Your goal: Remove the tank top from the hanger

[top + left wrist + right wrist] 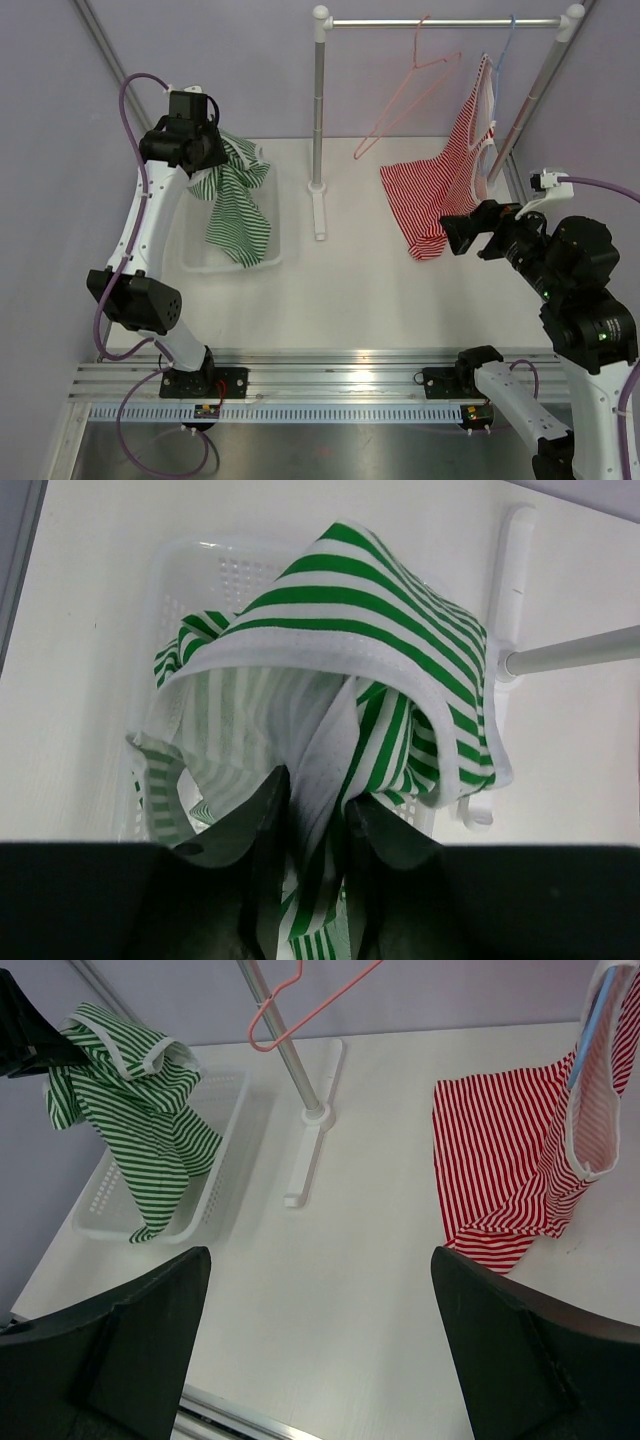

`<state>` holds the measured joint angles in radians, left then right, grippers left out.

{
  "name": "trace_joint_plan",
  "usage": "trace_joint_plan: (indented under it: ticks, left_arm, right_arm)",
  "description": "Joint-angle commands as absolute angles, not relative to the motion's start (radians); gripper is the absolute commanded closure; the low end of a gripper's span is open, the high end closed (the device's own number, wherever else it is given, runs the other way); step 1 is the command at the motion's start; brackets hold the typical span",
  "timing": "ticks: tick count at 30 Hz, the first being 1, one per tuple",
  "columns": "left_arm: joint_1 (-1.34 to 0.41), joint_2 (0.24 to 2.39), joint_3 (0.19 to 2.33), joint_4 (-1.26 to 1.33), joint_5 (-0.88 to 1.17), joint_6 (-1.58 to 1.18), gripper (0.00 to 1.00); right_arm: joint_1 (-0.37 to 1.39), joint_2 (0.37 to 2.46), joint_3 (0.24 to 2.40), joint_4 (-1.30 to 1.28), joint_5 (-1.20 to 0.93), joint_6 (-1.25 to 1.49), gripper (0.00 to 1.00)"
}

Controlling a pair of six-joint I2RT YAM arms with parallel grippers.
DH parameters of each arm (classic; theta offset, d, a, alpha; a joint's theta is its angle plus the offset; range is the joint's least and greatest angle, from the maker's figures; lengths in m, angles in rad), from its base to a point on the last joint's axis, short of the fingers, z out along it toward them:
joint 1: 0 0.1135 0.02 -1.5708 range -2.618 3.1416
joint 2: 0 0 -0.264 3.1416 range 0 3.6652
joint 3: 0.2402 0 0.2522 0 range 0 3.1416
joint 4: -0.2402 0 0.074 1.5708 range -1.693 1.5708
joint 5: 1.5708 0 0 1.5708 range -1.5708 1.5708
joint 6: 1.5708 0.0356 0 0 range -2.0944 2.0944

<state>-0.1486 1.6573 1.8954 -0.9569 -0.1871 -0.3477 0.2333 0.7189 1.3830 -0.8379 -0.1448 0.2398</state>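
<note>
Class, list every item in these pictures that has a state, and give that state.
green tank top: dangling from the left hand over the basket
left hand: pinching its cloth
right hand: open, empty
red tank top: on the blue hanger, hem on table
pink hanger: bare, on the rail

White table (360,300), basket (200,263) left, rack foot (319,215) centre, red tank top (425,200) trailing right
</note>
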Motion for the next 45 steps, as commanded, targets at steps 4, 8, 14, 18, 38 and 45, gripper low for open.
trace_joint_plan:
  ticks: [4,8,14,18,38,45]
  left_arm:
    - [-0.130,1.655,1.910,-0.949,-0.153,-0.371,0.54]
    - [-0.129,1.625,1.918,-0.960,-0.143,-0.374,0.30]
    - [-0.141,1.485,1.846,-0.943,-0.075,-0.376,0.01]
    - [-0.199,1.372,1.758,-0.919,-0.084,-0.365,0.01]
    - [-0.522,0.893,1.243,-0.824,-0.282,-0.316,0.01]
    - [-0.529,0.926,1.170,-0.844,-0.328,-0.281,0.01]
  right_arm:
    - [0.238,0.765,1.422,-0.805,-0.078,0.235,0.00]
    - [0.238,0.801,1.443,-0.802,-0.038,0.232,0.01]
    - [0.238,0.905,1.519,-0.825,0.144,0.226,0.01]
    - [0.238,1.000,1.609,-0.847,0.255,0.189,0.01]
    - [0.031,1.558,2.037,-0.784,0.167,0.037,0.28]
    - [0.008,1.751,2.283,-0.873,0.172,0.009,0.44]
